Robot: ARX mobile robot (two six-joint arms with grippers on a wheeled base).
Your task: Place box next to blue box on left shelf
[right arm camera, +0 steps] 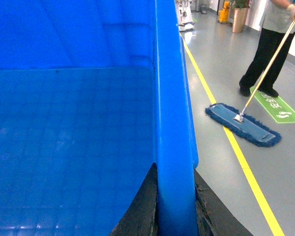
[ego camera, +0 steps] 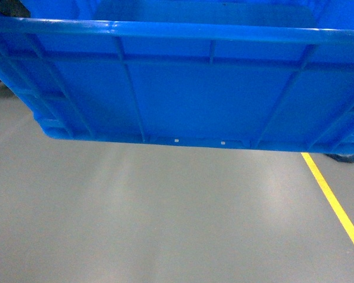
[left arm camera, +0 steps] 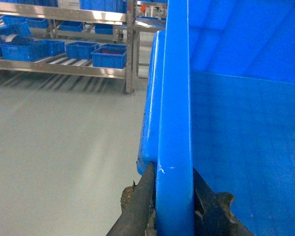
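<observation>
**Crate held at both rims, above the floor**

I have the box (ego camera: pixel 189 88) between my two arms, lifted clear of the grey floor (ego camera: pixel 153 218); from my head camera its ribbed outer wall fills the upper half of the view, with bare floor below it. My left gripper (left arm camera: pixel 173 206) is pinching the box's thick left rim, one dark finger (left arm camera: pixel 137 206) on the outer side and the other against the smooth inner wall. My right gripper (right arm camera: pixel 174 206) is likewise clamped on the right rim, a finger on each side of it.

The left shelf (left arm camera: pixel 64 66) stands well apart from the box, far off in my left wrist view; several small blue bins (left arm camera: pixel 108 55) sit on its roller tracks.

A yellow line (right arm camera: pixel 226 132) runs along the floor to my right. Beyond it a person (right arm camera: pixel 273 39) stands with a blue dust mop (right arm camera: pixel 243 124) flat on the floor, near a green floor marking (right arm camera: pixel 280 105).
</observation>
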